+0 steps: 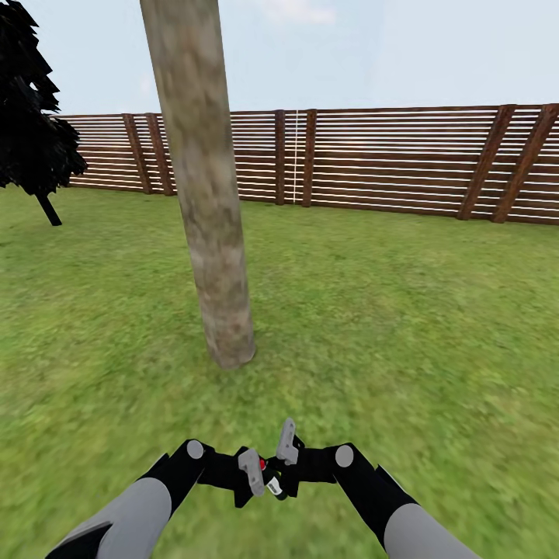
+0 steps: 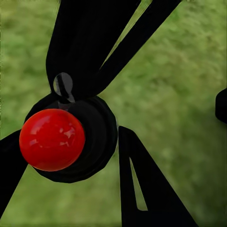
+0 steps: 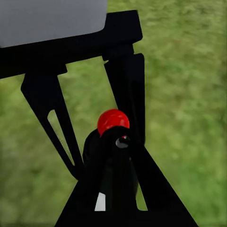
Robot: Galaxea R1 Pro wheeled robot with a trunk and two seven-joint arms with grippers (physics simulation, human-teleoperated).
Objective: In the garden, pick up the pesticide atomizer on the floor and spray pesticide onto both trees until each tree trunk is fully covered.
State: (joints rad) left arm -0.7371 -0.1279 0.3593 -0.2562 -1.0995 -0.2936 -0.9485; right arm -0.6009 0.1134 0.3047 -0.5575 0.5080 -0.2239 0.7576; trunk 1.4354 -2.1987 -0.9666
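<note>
Green grass lawn (image 1: 404, 326) fills the head view, ringed at the back by a brown horizontal-slat wooden fence (image 1: 388, 159) under a pale sky. A thick, pale grey-brown mottled tree trunk (image 1: 206, 194) rises straight ahead, leaning slightly, its base set in the grass just beyond the arms. A black, jagged column-shaped tree (image 1: 31, 116) stands far off at the left edge. Low in this view the two grey-and-black arms meet: the left gripper (image 1: 252, 472) and the right gripper (image 1: 284, 454) sit close together around a small black pesticide atomizer with a red knob (image 1: 264, 466), held above the lawn in front of the trunk.

From the left wrist, the atomizer's glossy red ball (image 2: 52, 139) sits on a round black body, with black left fingers (image 2: 142, 184) spread beside and below it. The other arm's black fingers cross above, over blurred grass (image 2: 179, 109). Whether the left fingers press on the atomizer, I cannot tell.

From the right wrist, the red knob (image 3: 112, 120) peeks over the atomizer's dark body, which sits between the left gripper's black fingers (image 3: 156, 189), with the right gripper's fingers shut in front of it. The left gripper's black frame and grey housing (image 3: 52, 19) lie just beyond, over grass (image 3: 189, 118).
</note>
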